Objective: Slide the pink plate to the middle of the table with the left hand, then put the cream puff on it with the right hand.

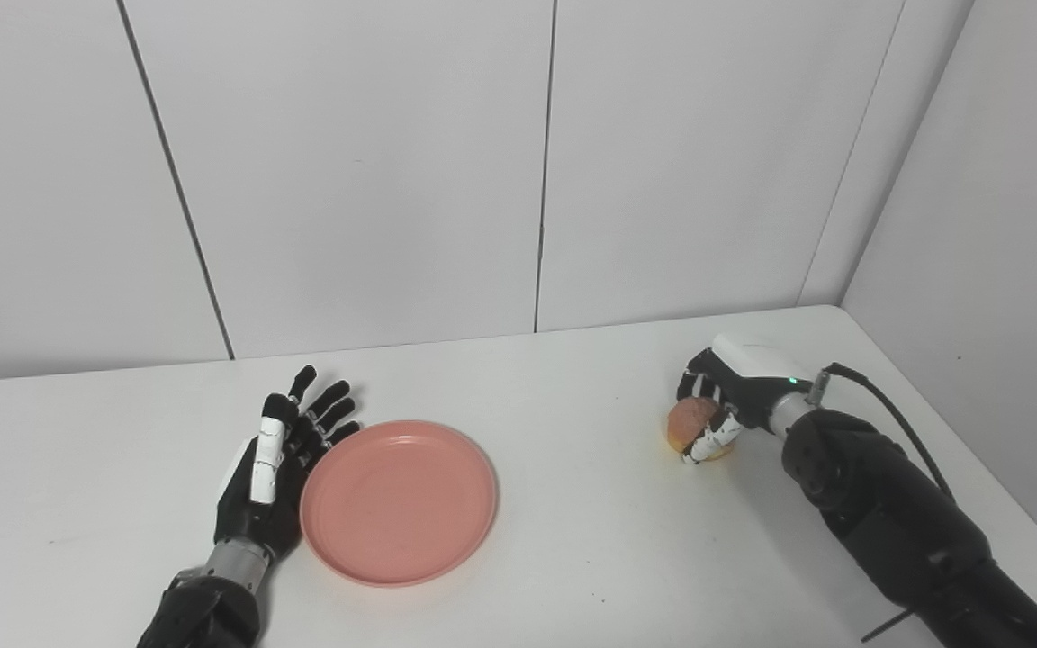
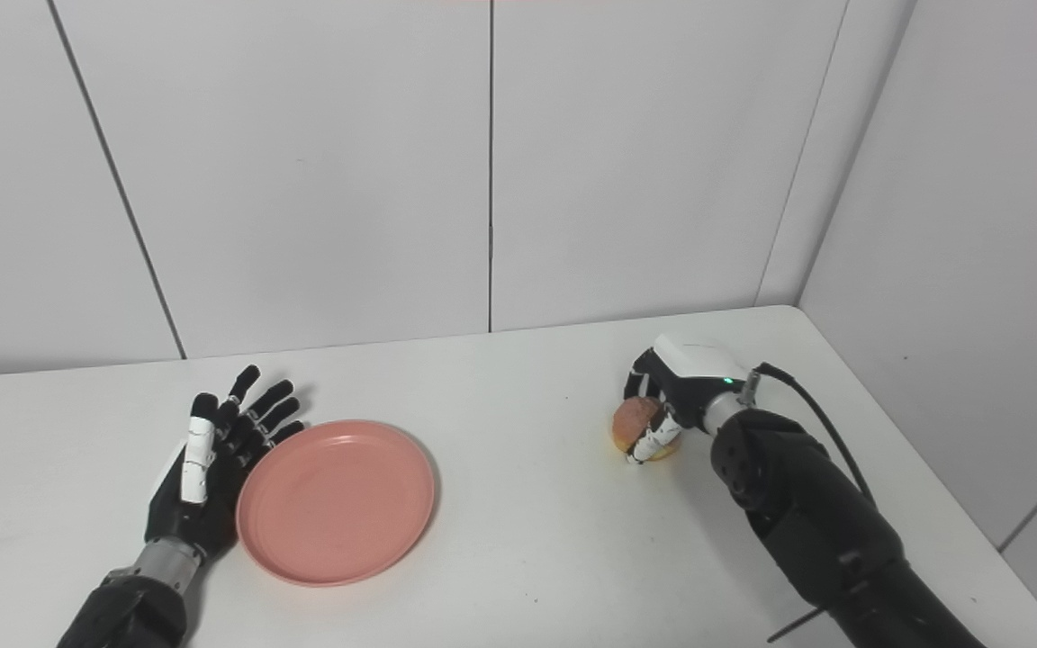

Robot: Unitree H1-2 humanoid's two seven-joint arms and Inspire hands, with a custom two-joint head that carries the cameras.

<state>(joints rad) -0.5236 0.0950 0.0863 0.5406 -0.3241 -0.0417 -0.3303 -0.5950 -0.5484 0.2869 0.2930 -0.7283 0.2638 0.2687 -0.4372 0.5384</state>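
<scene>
Your right hand is curled over the cream puff, fingers wrapped down its far side, thumb in front. The puff sits low on the counter; you can't tell from either view whether it's lifted or touching. It's on the right side of the counter, well apart from the plate. A green light shows on the wrist housing, cable running back along the forearm.

Your left hand is spread flat, fingers apart and pointing away from you, holding nothing. Its inner edge lies right against the left rim of the pink plate, touching or just short of it; the views don't settle which.

The plate lies flat, left of the counter's middle, nothing on it.

View differences: the left eye view puts the plate nearer picture centre and shows more of the puff's pale base under the fingers. The right eye view shows more of the right wall and a bit more bare counter past the right forearm. Otherwise both agree.
</scene>
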